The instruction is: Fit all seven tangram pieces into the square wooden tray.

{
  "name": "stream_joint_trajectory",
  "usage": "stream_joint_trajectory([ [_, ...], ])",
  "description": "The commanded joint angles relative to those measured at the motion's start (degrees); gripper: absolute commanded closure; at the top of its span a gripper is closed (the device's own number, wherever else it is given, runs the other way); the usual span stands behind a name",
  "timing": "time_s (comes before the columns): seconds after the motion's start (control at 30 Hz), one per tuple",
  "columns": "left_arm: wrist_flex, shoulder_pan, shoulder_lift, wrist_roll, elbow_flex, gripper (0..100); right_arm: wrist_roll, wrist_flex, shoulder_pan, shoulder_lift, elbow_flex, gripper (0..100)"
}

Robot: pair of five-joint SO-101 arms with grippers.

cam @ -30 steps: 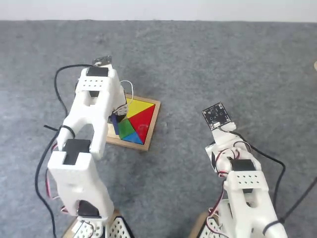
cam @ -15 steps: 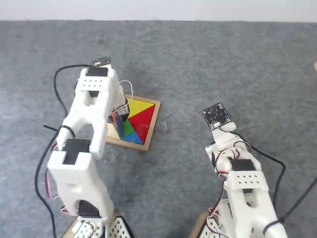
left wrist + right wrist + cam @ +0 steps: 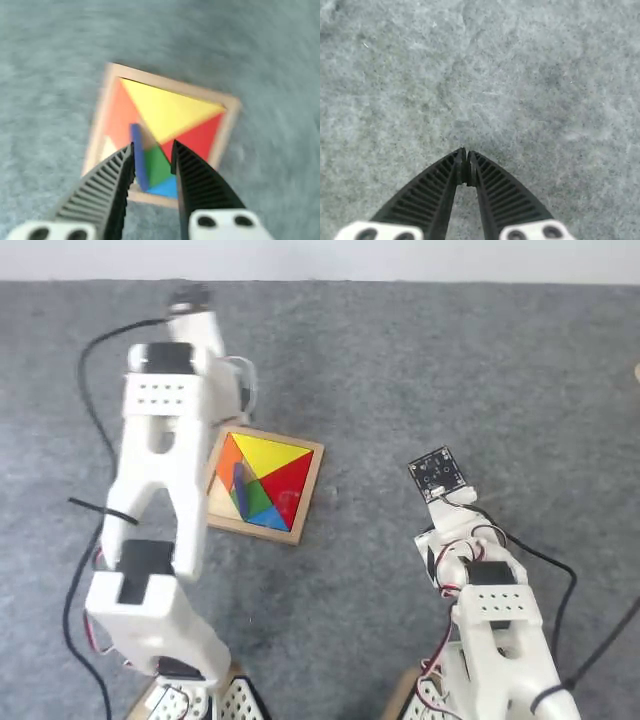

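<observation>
Hovering over the tray, left claw is spread, empty; blue piece stands on edge, probably needs nudging flat; right claw pressed together.

1 side of the wooden tray's rim behind the left arm, another partly behind the left gripper's fingers.

Pale wood on the tray. Inside it, a yellow triangle, red triangle, orange triangle, green piece, light blue piece and dark blue piece. Black and ribbed on the left gripper and right gripper. White left arm and right arm. Mottled grey table.
</observation>
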Motion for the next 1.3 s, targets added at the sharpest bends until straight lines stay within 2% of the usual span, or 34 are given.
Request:
stream_joint_trajectory([
  [0.0,-1.14,7.21,-3.60,-5.54,5.14,88,0.70,-0.92,-0.22,-1.19,-0.18,99.1],
  [0.1,-6.51,8.62,-3.69,-6.77,11.12,88,0.70,-0.75,-0.22,-1.19,-0.18,99.1],
  [0.23,-11.16,4.92,-3.60,-8.97,16.40,88,0.70,-0.66,-0.22,-1.19,-0.18,99.1],
  [0.67,-13.36,-5.45,-4.13,-14.51,22.37,88,0.70,-0.84,-0.22,-1.19,-0.18,99.1],
  [0.97,-12.57,-1.05,-4.22,-15.21,21.76,88,0.70,-0.84,-0.22,-1.19,-0.18,99.1],
  [1.1,-12.66,-2.11,-4.22,-18.20,18.42,88,0.70,-0.66,-0.22,-1.45,-0.18,99.1],
  [1.17,-10.99,-2.81,-5.71,-21.45,15.69,90,0.62,-0.57,0.22,-1.63,-0.18,99.1],
  [1.27,-10.99,-2.99,-13.36,-21.98,16.57,96,0.53,-0.40,0.40,-1.71,-0.53,99.1],
])
